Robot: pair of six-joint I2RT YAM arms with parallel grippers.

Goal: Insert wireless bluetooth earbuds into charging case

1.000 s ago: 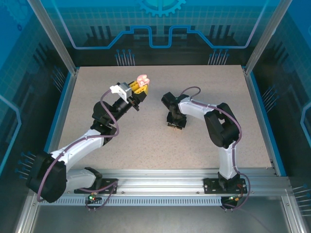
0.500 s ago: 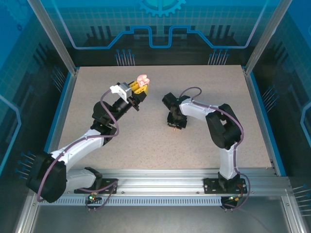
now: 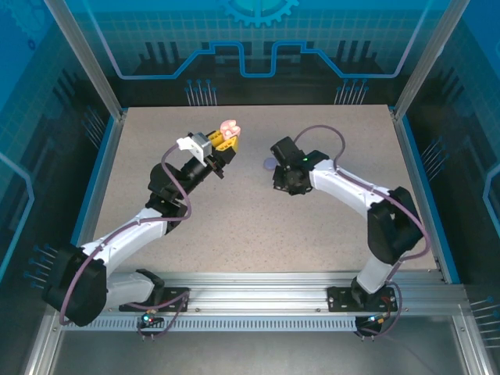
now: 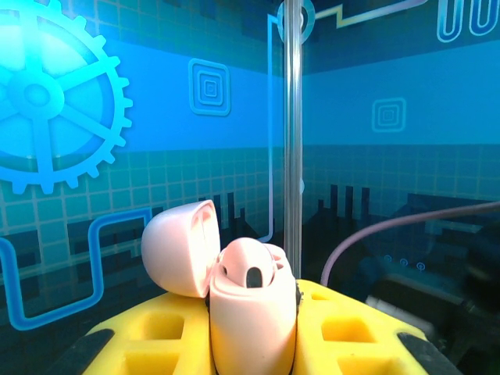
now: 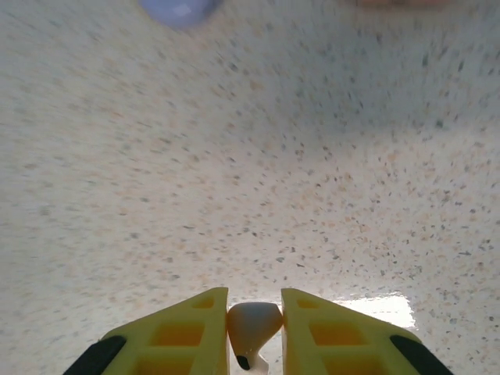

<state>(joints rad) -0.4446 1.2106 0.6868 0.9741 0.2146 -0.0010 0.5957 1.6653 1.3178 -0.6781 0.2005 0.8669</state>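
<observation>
- L gripper (image 3: 226, 135) is up off the table (image 3: 234, 226), toward the far-left-centre part, fingers pointing to the back wall.
- L wrist cam: its yellow fingers (image 4: 355, 332) are clenched on the pale pink charging case (image 4: 254, 312), one finger each side of the body.
- The case stands upright w/ its lid (image 4: 178, 248) flipped open to the left. We see a rounded shape w/ a dark oval at the case mouth, but we can't tell whether it's a seated bud.
- From the top cam, the case (image 3: 230, 126) pokes out past the L fingertips, well clear of the tabletop.
- R gripper (image 5: 254, 306) is pinching a pale pink earbud (image 5: 253, 324) btwn its two yellow fingers (image 5: 176, 332), rounded head up, stem end w/ a dark tip down.
- The R wrist sits near table centre, to the right of the case and apart from it.
- A small lilac item (image 3: 270, 164) lies on the table just beside the R wrist. It's blurred at the top of the R wrist cam (image 5: 180, 8), so we can't say case or bud.
</observation>
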